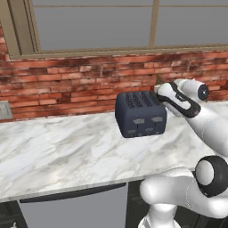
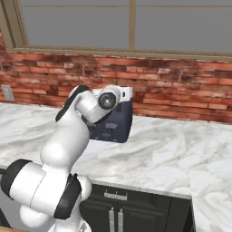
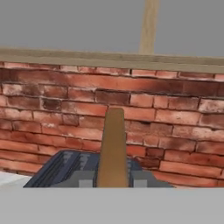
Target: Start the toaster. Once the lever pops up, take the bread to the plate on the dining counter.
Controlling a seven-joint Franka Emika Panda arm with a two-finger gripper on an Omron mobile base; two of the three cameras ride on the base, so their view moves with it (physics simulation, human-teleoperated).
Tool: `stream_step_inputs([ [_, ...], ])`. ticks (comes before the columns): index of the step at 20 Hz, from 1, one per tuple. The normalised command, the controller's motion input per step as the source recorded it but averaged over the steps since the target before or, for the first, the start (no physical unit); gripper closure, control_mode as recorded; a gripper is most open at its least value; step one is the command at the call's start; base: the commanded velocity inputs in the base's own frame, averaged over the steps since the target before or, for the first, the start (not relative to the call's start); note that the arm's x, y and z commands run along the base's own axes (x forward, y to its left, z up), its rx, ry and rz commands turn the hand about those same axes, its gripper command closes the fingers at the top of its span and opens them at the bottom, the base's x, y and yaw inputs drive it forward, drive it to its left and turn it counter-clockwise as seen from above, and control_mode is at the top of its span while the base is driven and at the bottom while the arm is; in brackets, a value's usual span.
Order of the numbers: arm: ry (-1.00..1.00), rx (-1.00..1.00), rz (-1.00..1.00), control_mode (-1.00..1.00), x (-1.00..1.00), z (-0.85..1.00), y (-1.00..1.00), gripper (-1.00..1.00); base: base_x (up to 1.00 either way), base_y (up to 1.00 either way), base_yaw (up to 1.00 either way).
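Observation:
The dark navy toaster (image 1: pixel 140 113) stands on the marbled counter near the brick wall, slots facing up. My gripper (image 3: pixel 113 181) is shut on the bread (image 3: pixel 113 148), a thin tan slice seen edge-on and standing upright between the fingertips. The slice hangs just above the toaster (image 3: pixel 65 168), clear of its slots. From the left base, the white hand hovers at the toaster's upper right rear corner, with a sliver of tan bread (image 1: pixel 158 81) poking out above it. From the right base, the arm covers much of the toaster (image 2: pixel 113 126). The plate and the dining counter are out of view.
The red brick wall (image 1: pixel 67 84) rises right behind the toaster under a wooden window sill (image 1: pixel 111 52). A wall outlet (image 1: pixel 4 110) sits at the far left. The marbled counter (image 1: pixel 67 147) stretches left and the counter (image 2: pixel 181 149) runs right of the toaster, over dark cabinets (image 2: pixel 118 213).

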Motion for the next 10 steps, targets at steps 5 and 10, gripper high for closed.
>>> stream_step_inputs([
  [5,0.21,-0.01,0.00,-1.00,-0.92,1.00,0.18,1.00,0.00,0.00,0.00],
  [10,0.40,0.00,0.00,-1.00,-0.89,0.92,0.01,1.00,0.00,0.00,0.00],
])
